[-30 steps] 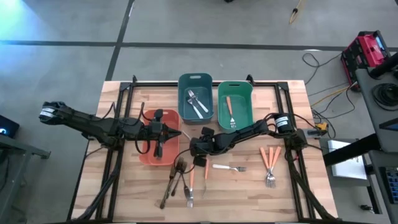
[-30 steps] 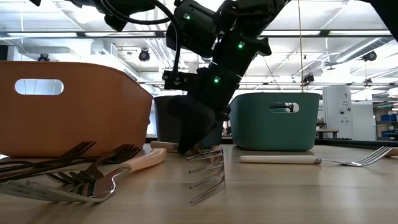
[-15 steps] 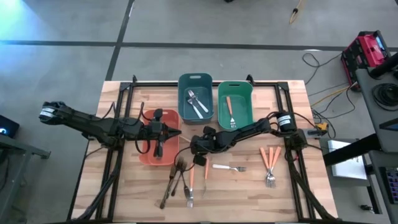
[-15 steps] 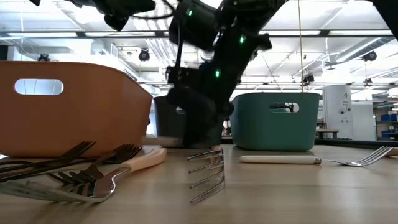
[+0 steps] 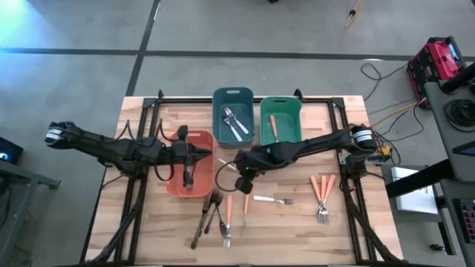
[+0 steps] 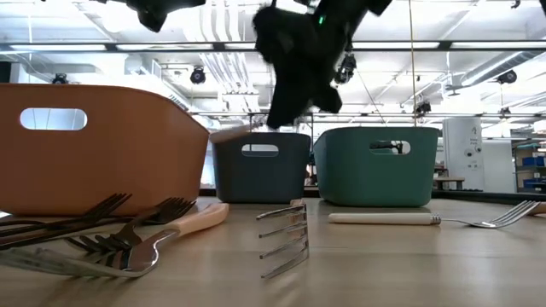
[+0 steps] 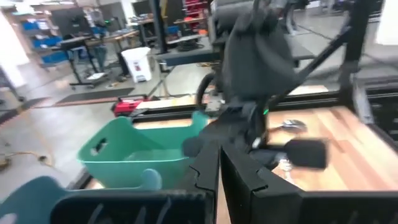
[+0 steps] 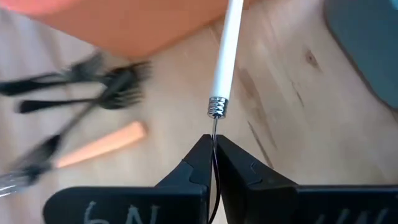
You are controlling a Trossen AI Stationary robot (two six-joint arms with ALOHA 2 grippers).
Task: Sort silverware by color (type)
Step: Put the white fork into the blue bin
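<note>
My right gripper [image 8: 213, 140] hangs above the table's middle [image 5: 239, 169] and is shut on a white-handled utensil [image 8: 225, 53]. Its handle points toward the salmon bin [image 5: 189, 167]. My left gripper [image 5: 185, 176] hovers shut over that bin, with nothing seen between its fingers [image 7: 217, 171]. Dark forks [image 5: 208, 215], an orange-handled fork [image 5: 228, 215] and a white-handled fork [image 5: 273, 199] lie flat near the front. One fork stands on its edge [image 6: 286, 239]. The blue bin [image 5: 234, 115] holds silver forks. The green bin [image 5: 280, 122] holds an orange-handled one. My right gripper pinches the utensil's thin metal neck [image 8: 213, 124] between its two fingers, just behind the ribbed silver collar. The fingers slant down from the table's right and lie along the utensil. The white handle [image 6: 230, 132] sticks out beyond the fingertips, lifted clear of the table; the head is hidden behind the fingers.
Three orange-handled forks [image 5: 320, 194] lie near the right edge. The three bins stand across the table's far half, and a black frame [image 5: 245, 98] borders the tabletop. Bare wood shows between the front forks and the right group.
My right gripper has risen from the table and tipped, taking the white-handled utensil with it. The handle, which lay low by the tabletop, now hangs clear at bin height. The fork standing on its edge has stayed put.
</note>
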